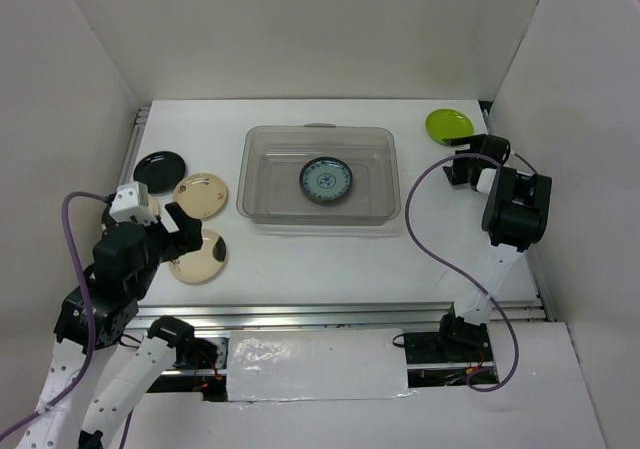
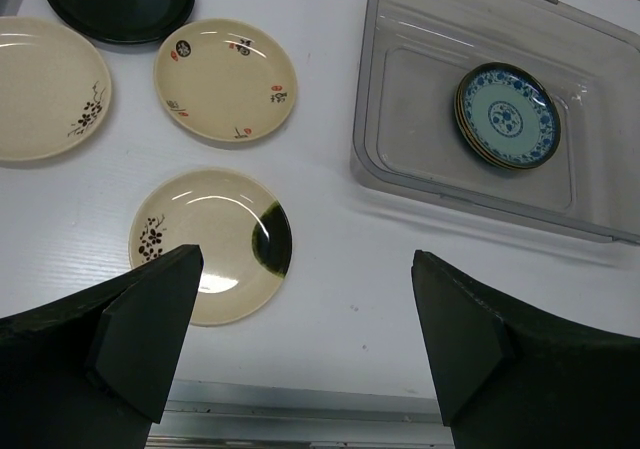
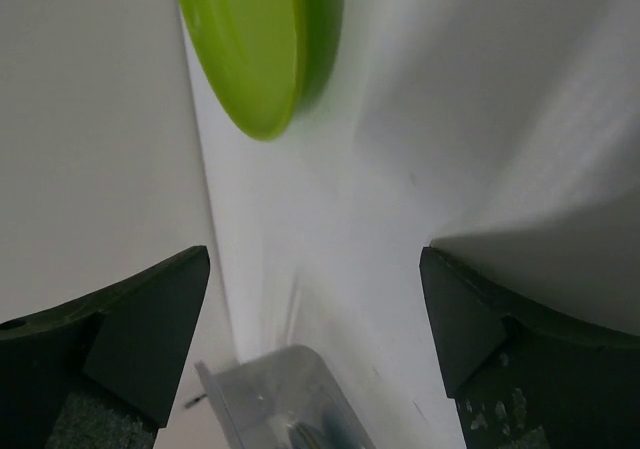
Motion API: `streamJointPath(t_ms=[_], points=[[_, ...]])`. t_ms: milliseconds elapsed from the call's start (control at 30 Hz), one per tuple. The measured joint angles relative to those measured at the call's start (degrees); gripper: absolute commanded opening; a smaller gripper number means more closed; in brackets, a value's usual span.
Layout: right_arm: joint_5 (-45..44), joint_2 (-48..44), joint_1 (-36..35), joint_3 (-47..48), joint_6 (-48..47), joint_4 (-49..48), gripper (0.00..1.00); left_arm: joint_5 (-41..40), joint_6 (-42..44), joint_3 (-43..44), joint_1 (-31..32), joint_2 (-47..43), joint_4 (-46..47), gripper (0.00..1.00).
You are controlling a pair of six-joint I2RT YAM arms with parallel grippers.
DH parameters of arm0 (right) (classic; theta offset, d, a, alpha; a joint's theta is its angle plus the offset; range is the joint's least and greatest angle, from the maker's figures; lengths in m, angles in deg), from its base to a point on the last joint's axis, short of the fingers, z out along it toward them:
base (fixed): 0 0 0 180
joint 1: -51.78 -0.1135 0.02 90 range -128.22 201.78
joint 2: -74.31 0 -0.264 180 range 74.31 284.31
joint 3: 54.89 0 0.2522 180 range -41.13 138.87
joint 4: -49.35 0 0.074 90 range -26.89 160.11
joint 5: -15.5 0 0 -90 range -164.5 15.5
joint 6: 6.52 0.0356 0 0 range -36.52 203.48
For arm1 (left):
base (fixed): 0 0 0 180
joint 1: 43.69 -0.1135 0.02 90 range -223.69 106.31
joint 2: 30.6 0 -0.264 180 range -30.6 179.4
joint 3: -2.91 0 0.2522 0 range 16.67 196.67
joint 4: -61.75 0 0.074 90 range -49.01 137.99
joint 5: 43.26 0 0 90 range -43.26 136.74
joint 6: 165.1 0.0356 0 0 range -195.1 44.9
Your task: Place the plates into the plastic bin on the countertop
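Partly done: the teal plate (image 1: 325,181), stacked on another, lies in the bin (image 1: 270,179) mid countertop (image 1: 330,259), but the black plate (image 1: 158,172) and three cream plates (image 2: 225,79) at left and the green plate (image 1: 449,125) far right lie outside, left gripper (image 2: 305,289) and right gripper (image 3: 315,294) both spread wide, empty.

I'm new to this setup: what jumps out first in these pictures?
The clear bin at centre, holding a teal plate. A lime plate sits alone in the far right corner, while a black plate and cream plates cluster on the left.
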Motion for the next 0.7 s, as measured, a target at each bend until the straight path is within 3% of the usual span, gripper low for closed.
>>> streamJointPath(t_ms=[100, 200, 233, 367, 400, 633, 700], points=[[-0.3, 4.3, 0.1, 5.2, 3.5, -0.9, 0.89, 0.3, 0.2, 0.0, 0.0, 0.7, 0.0, 0.99], [-2.7, 7.2, 0.0, 9.6, 4.9, 0.0, 0.76, 0.9, 0.2, 0.0, 0.0, 1.8, 0.1, 0.99], [-3.7, 8.1, -0.2, 11.4, 5.2, 1.8, 0.66, 1.0, 0.2, 0.0, 0.0, 2.2, 0.1, 0.99], [-7.3, 12.2, -0.9, 19.1, 5.7, 7.7, 0.52, 1.3, 0.3, -0.1, 0.0, 3.6, 0.2, 0.99], [-7.7, 13.0, -1.0, 20.7, 5.7, 8.8, 0.40, 1.3, 0.2, -0.1, 0.0, 3.7, 0.3, 0.99], [-9.2, 15.3, -1.3, 25.9, 6.1, 15.3, 0.34, 1.3, 0.2, -0.1, 0.0, 4.1, 0.3, 0.99], [-9.1, 15.4, -1.3, 26.1, 5.9, 15.7, 0.12, 1.3, 0.3, -0.1, 0.0, 4.1, 0.4, 0.99]])
